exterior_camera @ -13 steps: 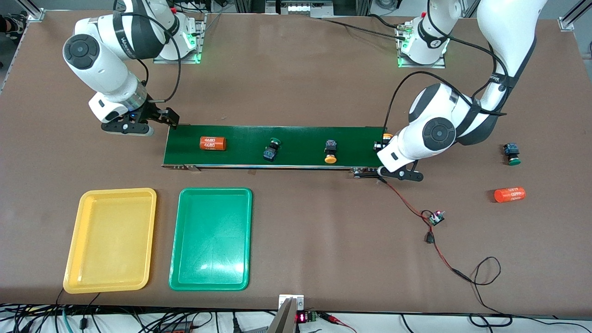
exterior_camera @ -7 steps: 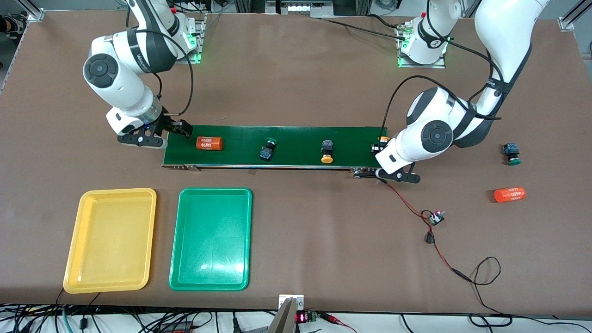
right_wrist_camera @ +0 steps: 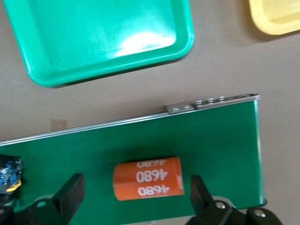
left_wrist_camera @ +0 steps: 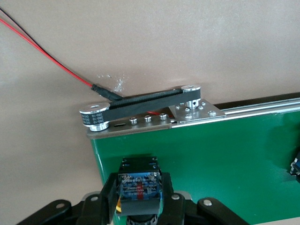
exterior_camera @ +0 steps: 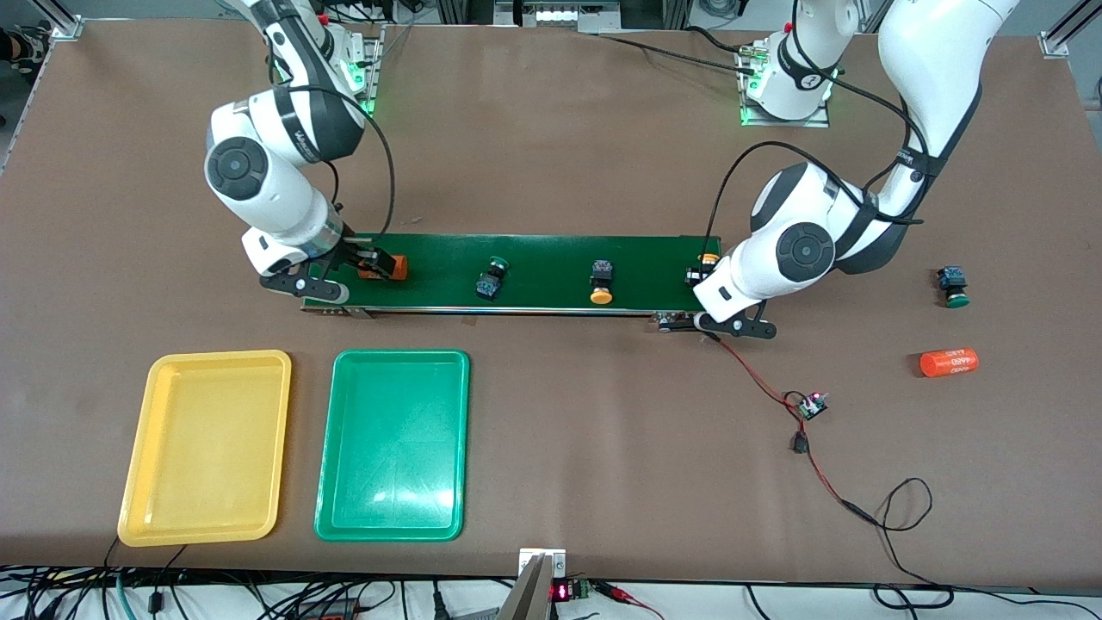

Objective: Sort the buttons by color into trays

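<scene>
My left gripper [left_wrist_camera: 139, 206] sits at the conveyor belt's [exterior_camera: 551, 271] end toward the left arm, its jaws drawn in tight on a yellow-capped button [left_wrist_camera: 138, 183] that I hold just over the belt surface. My right gripper [right_wrist_camera: 136, 194] hangs over the belt's other end, jaws spread wide and empty, straddling the orange "4680" cylinder [right_wrist_camera: 147, 184] without touching it. That is my first worry: the cylinder is no button, and if I close there I would carry the wrong part toward the trays. On the belt between my grippers lie a green-capped button [exterior_camera: 491, 279] and a second yellow-capped button [exterior_camera: 601, 282]; another green-capped button [exterior_camera: 952, 287] sits off the belt on the table [exterior_camera: 603, 430], past the left arm's end of the belt, with a second orange cylinder [exterior_camera: 949, 362] near it. The yellow tray [exterior_camera: 207, 448] and green tray [exterior_camera: 393, 445] lie nearer the front camera than the belt, at its right-arm end, both holding nothing. My grip covers only the blocky body, so a tilt could slip it.
</scene>
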Robot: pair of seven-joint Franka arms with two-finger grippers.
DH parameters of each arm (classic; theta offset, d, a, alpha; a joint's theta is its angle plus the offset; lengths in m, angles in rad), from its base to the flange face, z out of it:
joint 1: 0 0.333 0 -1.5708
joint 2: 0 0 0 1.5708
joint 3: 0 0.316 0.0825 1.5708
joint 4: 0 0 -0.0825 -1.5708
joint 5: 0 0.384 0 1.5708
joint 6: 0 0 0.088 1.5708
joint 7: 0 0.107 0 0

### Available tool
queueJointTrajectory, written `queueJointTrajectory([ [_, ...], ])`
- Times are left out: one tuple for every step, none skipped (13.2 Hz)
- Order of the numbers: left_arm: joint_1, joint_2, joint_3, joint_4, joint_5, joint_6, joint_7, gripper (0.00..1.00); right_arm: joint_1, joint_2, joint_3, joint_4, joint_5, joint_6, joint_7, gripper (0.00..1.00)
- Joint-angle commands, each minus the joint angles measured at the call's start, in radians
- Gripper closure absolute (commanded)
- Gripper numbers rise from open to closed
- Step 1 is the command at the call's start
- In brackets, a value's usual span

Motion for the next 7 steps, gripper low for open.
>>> queueJointTrajectory([
  [-0.005, -0.011, 0.002, -0.034, 0.02, 0.048, -0.023, 1.0, 0.037, 0.063, -0.002, 0.065, -0.019, -0.006, 0.047, 0.0],
  [-0.005, -0.009, 0.002, -0.034, 0.02, 0.05, -0.023, 1.0, 0.049, 0.077, -0.002, 0.079, -0.019, -0.006, 0.073, 0.0],
  [-0.005, -0.011, 0.002, -0.034, 0.02, 0.05, -0.025, 1.0, 0.058, 0.09, -0.002, 0.088, -0.019, -0.006, 0.093, 0.0],
  [-0.007, -0.011, 0.001, -0.034, 0.019, 0.05, -0.025, 0.99, 0.067, 0.1, -0.002, 0.099, -0.019, -0.006, 0.1, 0.0],
  [-0.007, -0.009, 0.002, -0.034, 0.02, 0.05, -0.028, 0.96, 0.075, 0.108, -0.002, 0.111, -0.021, -0.008, 0.098, 0.0],
  [-0.007, -0.009, 0.001, -0.034, 0.02, 0.05, -0.028, 0.93, 0.086, 0.108, -0.002, 0.111, -0.021, -0.006, 0.094, 0.0],
  [-0.008, -0.009, 0.001, -0.034, 0.02, 0.049, -0.032, 0.92, 0.092, 0.108, -0.003, 0.114, -0.022, -0.006, 0.088, 0.0],
])
